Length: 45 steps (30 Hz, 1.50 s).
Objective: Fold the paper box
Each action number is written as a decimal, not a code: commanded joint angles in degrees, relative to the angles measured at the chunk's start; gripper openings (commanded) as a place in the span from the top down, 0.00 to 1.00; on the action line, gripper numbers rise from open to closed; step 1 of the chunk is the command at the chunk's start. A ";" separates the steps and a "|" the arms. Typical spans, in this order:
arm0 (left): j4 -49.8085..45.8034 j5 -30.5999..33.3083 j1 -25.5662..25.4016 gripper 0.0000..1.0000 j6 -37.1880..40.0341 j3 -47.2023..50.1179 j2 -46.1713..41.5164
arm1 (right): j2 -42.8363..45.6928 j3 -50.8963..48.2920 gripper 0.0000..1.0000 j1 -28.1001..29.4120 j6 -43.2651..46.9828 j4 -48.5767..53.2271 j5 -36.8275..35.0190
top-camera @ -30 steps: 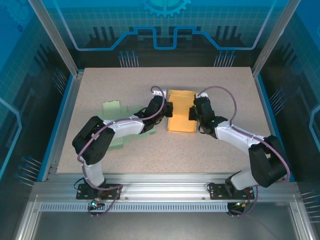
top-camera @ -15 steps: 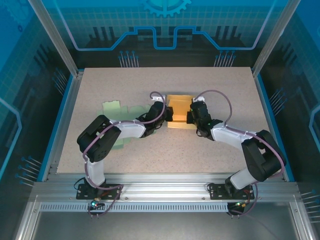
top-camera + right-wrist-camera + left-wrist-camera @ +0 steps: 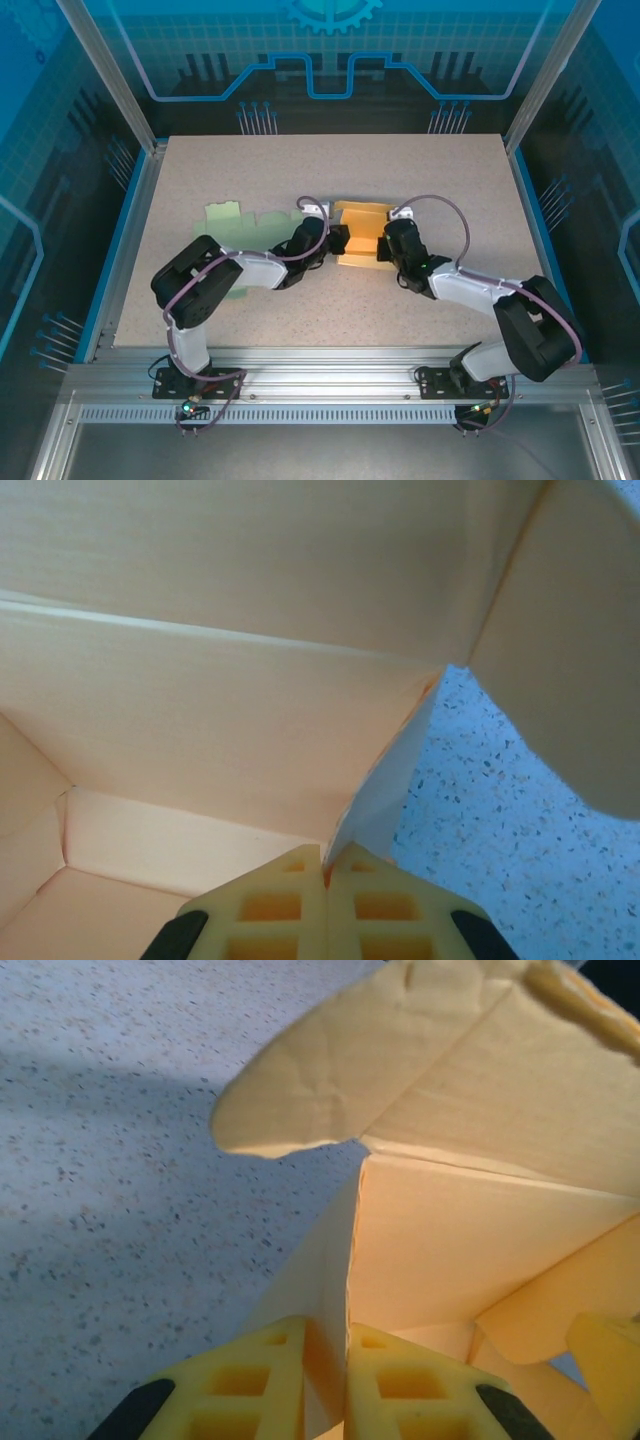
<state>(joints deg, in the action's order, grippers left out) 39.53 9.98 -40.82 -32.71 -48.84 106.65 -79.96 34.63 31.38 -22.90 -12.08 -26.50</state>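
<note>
Paper box (image 3: 362, 232) stands directly between your arms, equally near both, with left gripper (image 3: 339, 240) part open around its left wall and right gripper (image 3: 384, 246) clamped on its right wall.

Yellow paper box (image 3: 362, 236); speckled grey table (image 3: 420, 165); seemingly pale-green sheet (image 3: 225, 215).

Left gripper (image 3: 345, 1385) at bottom edge of frame, both yellow fingertips (image 3: 255, 1385) visible. A thin upright wall of the paper box (image 3: 470, 1230) sits loosely between them, jaws slightly apart. Box partly erected: inner panels meet at a creased corner just above the fingertips. Rounded flap (image 3: 330, 1070), wrinkled, juts out upper left over the speckled grey table (image 3: 100, 1180). Small yellow piece at lower right edge; cannot tell what it is.
</note>
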 commanded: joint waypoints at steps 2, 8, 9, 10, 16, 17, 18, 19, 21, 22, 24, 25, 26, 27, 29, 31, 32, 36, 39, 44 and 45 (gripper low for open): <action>3.03 -12.51 -3.32 0.84 0.55 4.59 -0.63 | 2.70 -4.02 0.95 4.79 0.66 -2.25 6.65; 3.95 -13.91 -3.33 0.84 2.48 7.85 -1.55 | 6.48 -7.81 0.93 7.22 -0.36 -1.52 3.84; 4.05 -14.10 -3.37 0.84 2.70 8.25 -1.71 | 7.02 -8.44 0.93 7.59 -0.70 -1.38 3.34; 4.11 -14.13 -3.31 0.84 2.81 8.70 -1.72 | 7.44 -9.02 0.92 7.89 -1.14 -1.12 2.75; 4.29 -12.50 -3.32 0.83 3.56 11.98 -4.07 | 10.40 -11.87 0.90 9.49 -3.42 1.00 -0.64; 4.24 -12.23 -3.33 0.82 3.77 12.33 -4.61 | 11.06 -12.00 0.90 9.58 -3.82 1.78 -1.41; 4.15 -12.00 -3.36 0.81 3.96 12.68 -5.31 | 12.04 -12.20 0.89 9.58 -4.04 2.74 -2.26; 4.15 -11.84 -3.33 0.79 4.14 12.96 -5.99 | 13.05 -12.31 0.88 9.55 -4.21 3.70 -2.93; 3.98 -11.90 -3.33 0.72 4.14 13.28 -7.63 | 15.24 -12.29 0.85 9.56 -4.18 5.78 -3.81; 3.76 -11.91 -3.30 0.67 4.05 13.41 -8.56 | 16.36 -12.08 0.83 9.53 -4.22 7.21 -4.20; 3.30 -11.91 -3.40 0.59 4.05 13.77 -10.65 | 18.96 -11.31 0.80 9.57 -4.09 10.44 -4.84; 2.85 -11.59 -3.48 0.59 4.06 14.06 -12.08 | 20.52 -10.65 0.79 9.57 -4.15 12.75 -5.32; 2.41 -11.16 -3.63 0.58 4.06 14.50 -13.56 | 22.27 -9.87 0.78 9.51 -4.11 15.41 -5.74; 1.95 -10.61 -3.70 0.58 4.01 14.93 -15.14 | 23.90 -9.16 0.76 9.51 -4.01 17.57 -5.98; 0.36 -9.12 -3.90 0.57 3.96 16.14 -19.27 | 28.05 -7.15 0.72 9.55 -3.59 22.85 -6.19; -1.50 -7.35 -4.22 0.57 4.19 17.28 -23.92 | 32.49 -4.40 0.67 9.58 -3.05 28.57 -6.12; -2.70 -6.52 -4.43 0.56 4.58 17.69 -26.57 | 34.24 -3.00 0.65 9.58 -2.64 30.56 -5.81; -10.75 -2.80 -4.70 0.51 7.03 16.31 -35.54 | 38.58 4.90 0.54 9.11 -2.21 39.62 -5.34; -20.42 0.68 -4.71 0.47 10.88 10.12 -37.91 | 35.22 12.80 0.47 6.96 -2.10 45.35 -3.80; -29.10 4.08 -4.17 0.47 16.18 -1.22 -32.70 | 23.50 26.00 0.41 1.75 -1.62 51.14 -0.96; -30.07 3.76 -3.92 0.48 16.35 -3.00 -31.21 | 21.33 27.74 0.41 0.35 -1.41 51.55 0.17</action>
<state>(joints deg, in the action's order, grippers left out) 17.04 10.74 -45.15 -20.71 -47.09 72.07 -54.00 58.57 34.44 -25.21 32.91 -28.99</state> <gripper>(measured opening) 0.527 0.588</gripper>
